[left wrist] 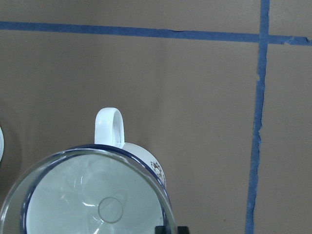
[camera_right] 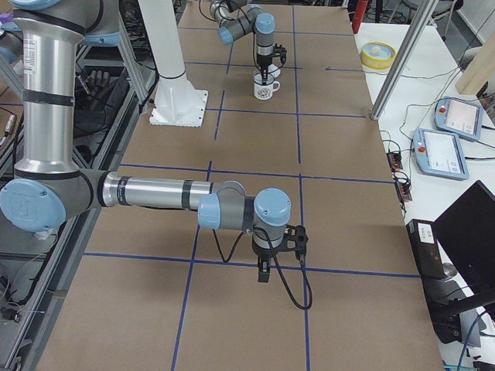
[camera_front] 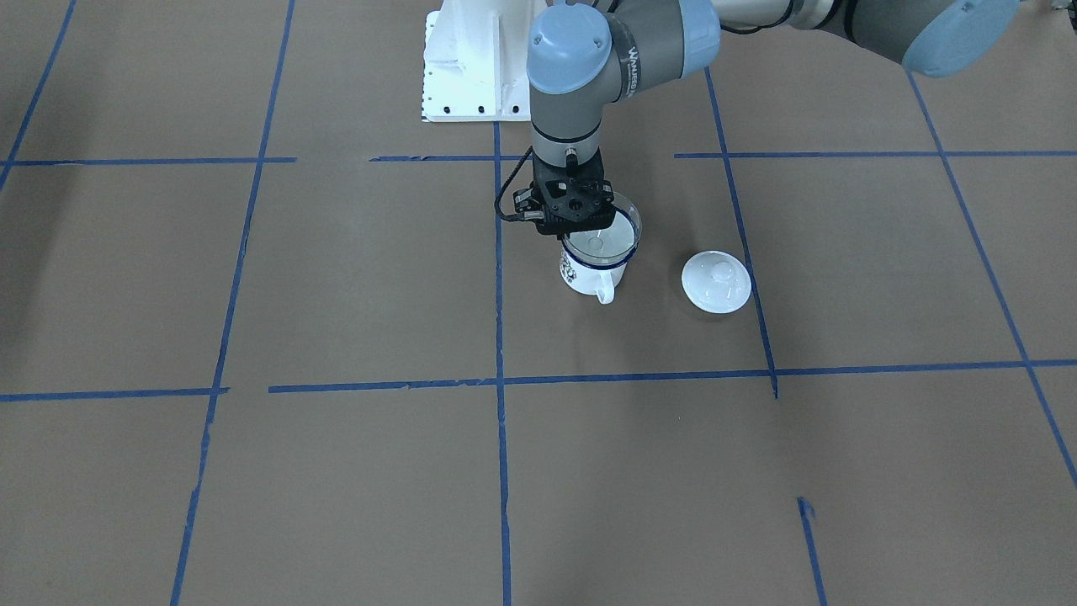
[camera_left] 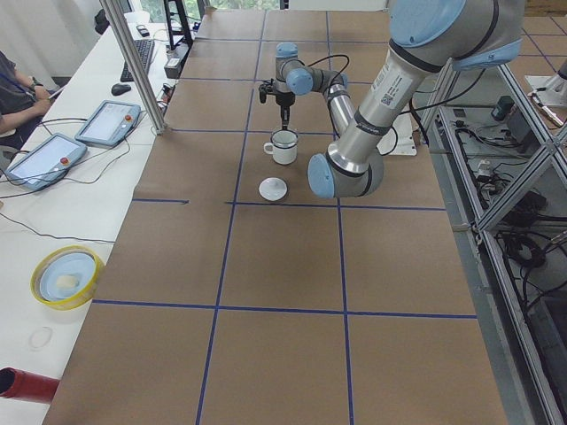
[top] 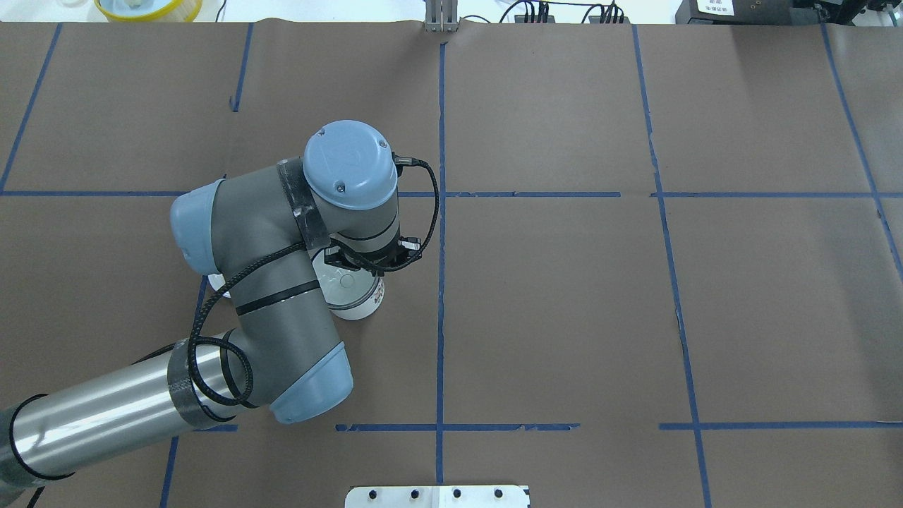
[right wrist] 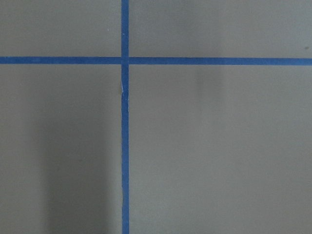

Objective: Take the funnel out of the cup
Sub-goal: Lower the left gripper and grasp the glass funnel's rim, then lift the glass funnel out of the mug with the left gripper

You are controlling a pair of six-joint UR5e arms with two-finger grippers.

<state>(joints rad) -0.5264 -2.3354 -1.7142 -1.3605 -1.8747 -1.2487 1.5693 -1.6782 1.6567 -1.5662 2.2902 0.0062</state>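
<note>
Brown paper marked with a blue tape grid covers the tabletop [camera_front: 336,471]. From the robot's right end, the nearest thing is the right gripper [camera_right: 264,272]. It points down over bare paper, well apart from everything else, and it is unclear whether its jaws are released or clenched. Farther along, the white cup [camera_front: 582,274] stands upright with the clear funnel [camera_front: 607,240] seated in its mouth. The left gripper [camera_front: 579,225] hangs at the funnel's rim; its jaws grasp the rim. Beyond, a white domed lid [camera_front: 716,282] lies near the cup, not touching it.
</note>
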